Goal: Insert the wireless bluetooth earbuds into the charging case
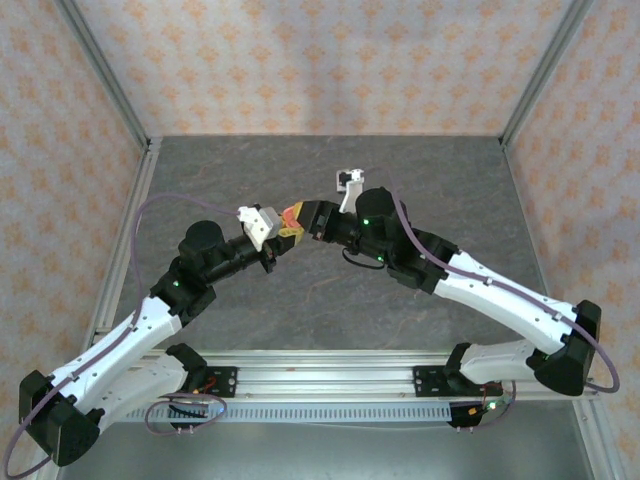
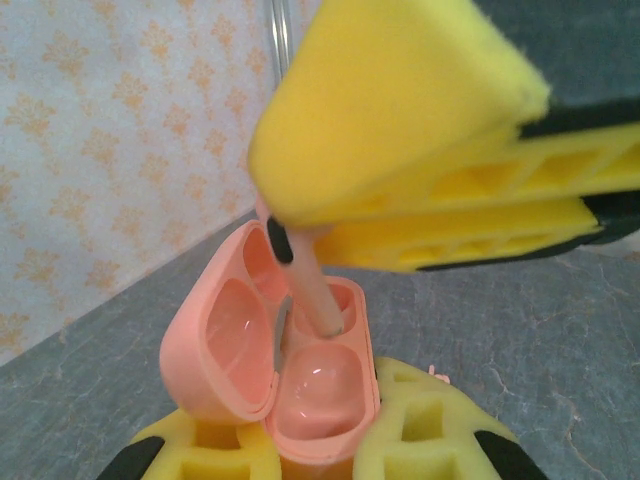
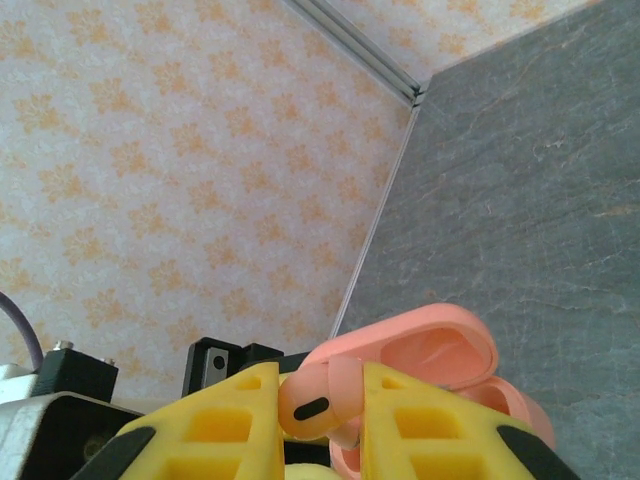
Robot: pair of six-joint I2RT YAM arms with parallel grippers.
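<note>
Pinching the lower body of the open coral-pink charging case [image 2: 322, 400] between the left gripper [image 2: 320, 445] jaws, holding it upright over the middle of the grey table [image 1: 330, 300] with the lid [image 2: 215, 350] swung to one side. Squeezing the head of a coral-pink earbud [image 2: 306, 285] between the right gripper [image 3: 318, 390] jaws, pointing the stem down with its tip touching the mouth of the case's far socket.

Grey stone-look tabletop [image 1: 322, 300] — orange-patterned walls [image 1: 320, 60] on 3 sides, 2 aluminium posts [image 1: 107, 72] at corners.
</note>
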